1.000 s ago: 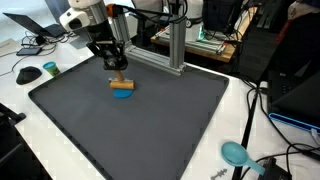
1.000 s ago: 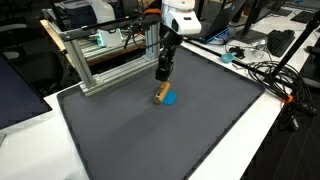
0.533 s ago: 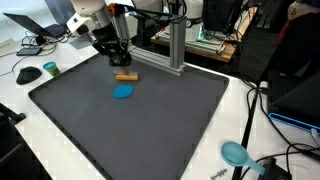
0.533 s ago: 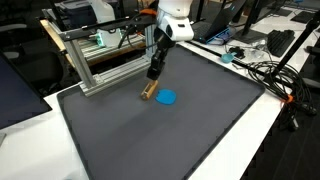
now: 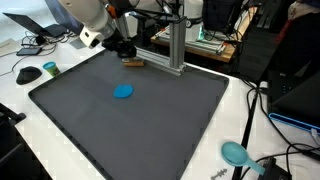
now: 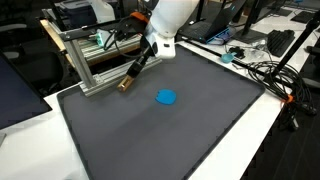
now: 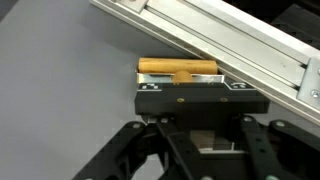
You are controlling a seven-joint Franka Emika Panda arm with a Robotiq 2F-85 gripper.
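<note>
Jaws: clamped narrow on the wooden roller point(image 7: 178, 68) — in the wrist view it lies crosswise at their tips, with neither end sticking out past them.
Wooden roller: at the far edge of the mat point(image 5: 150, 120), low down and just beside the bottom rail of the aluminium frame point(image 7: 235, 45). Its long side runs roughly along that rail. Whether it touches the mat or the rail cannot be told.
Roller in the exterior views: a small tan piece under the dark jaws, seen in both exterior views.
Arm: the white arm point(image 6: 163, 18) leans in from the back of the scene and slants down toward the frame.
Blue disc: the blue disc point(image 6: 166, 97) lies flat on the mat, out in the open — well apart from the roller and the jaws.
Mat: dark grey, and it covers most of the white desk point(image 5: 40, 150).
Frame: silver bars, standing along the back edge of the mat.
Around the mat: a teal scoop point(image 5: 235, 153) sits near one corner of the desk, a dark mouse point(image 5: 28, 74) near another, and cables point(image 6: 265, 70) run along one side.
</note>
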